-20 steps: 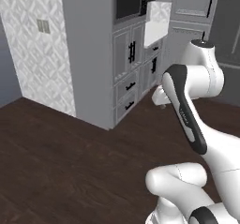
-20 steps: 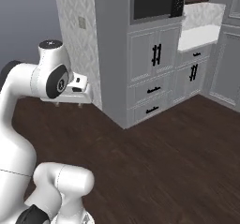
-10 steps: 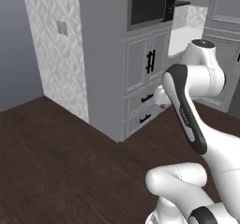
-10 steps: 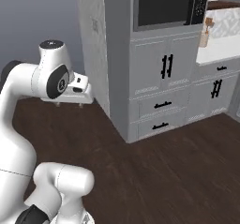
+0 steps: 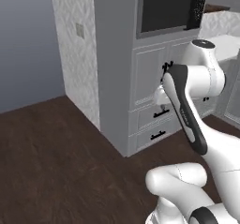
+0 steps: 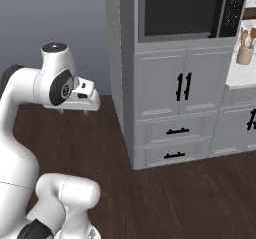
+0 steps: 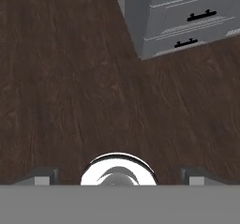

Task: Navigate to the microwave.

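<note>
The microwave [image 5: 164, 5] is built into a tall grey cabinet, with its wide dark glass door at the top of the left base view and its black control panel [image 5: 200, 5] to the right. In the right base view the microwave [image 6: 177, 8] fills the upper middle, with a vertical black handle beside its panel [image 6: 234, 5]. My gripper [image 6: 74, 112] hangs from the folded arm at the left, pointing down at the floor, well short of the cabinet. In the hand view the gripper [image 7: 119, 176] is open over bare dark floor, its fingertips [image 7: 42, 176] far apart with nothing between them.
Below the microwave are double cabinet doors [image 6: 180, 85] and two drawers [image 6: 177, 131] with black handles. A patterned wall with a switch plate [image 5: 79, 30] runs along the cabinet's left side. A white counter with a utensil holder [image 6: 244, 53] lies to the right. Dark wood floor [image 5: 56, 162] spreads in front.
The whole scene has shifted in both base views: the base has driven closer and the microwave cabinet now looks larger and nearer. The arm keeps the same folded pose.
</note>
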Robot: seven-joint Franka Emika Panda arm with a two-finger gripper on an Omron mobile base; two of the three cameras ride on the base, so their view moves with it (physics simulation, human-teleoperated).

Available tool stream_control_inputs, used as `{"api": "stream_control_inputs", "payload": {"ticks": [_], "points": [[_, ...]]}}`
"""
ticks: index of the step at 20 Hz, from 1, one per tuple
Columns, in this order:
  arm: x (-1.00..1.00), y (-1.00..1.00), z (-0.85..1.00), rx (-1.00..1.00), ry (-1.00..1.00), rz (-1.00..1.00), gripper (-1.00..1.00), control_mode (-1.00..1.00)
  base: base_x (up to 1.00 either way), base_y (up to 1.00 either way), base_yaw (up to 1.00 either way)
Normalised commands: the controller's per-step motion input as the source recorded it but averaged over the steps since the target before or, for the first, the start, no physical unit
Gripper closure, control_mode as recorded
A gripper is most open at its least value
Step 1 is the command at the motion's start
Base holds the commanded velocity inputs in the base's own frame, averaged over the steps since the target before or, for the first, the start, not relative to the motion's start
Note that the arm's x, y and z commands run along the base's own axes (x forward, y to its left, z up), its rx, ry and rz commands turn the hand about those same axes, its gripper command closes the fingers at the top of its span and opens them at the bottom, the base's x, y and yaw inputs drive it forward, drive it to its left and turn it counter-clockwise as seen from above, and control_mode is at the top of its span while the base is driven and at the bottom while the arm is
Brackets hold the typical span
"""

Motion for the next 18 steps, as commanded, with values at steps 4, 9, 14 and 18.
{"api": "stream_control_inputs", "payload": {"ticks": [4,9,14,18], "points": [[0.0,0.0,0.0,0.0,0.0,0.0,-1.0,1.0,0.97,-1.0,0.32],[0.0,0.0,0.0,0.0,0.0,0.0,-1.0,1.0,0.78,-1.0,0.33],[0.0,0.0,0.0,0.0,0.0,0.0,-1.0,1.0,0.84,-1.0,0.37],[0.0,0.0,0.0,0.0,0.0,0.0,-1.0,1.0,0.85,-1.0,0.34]]}}
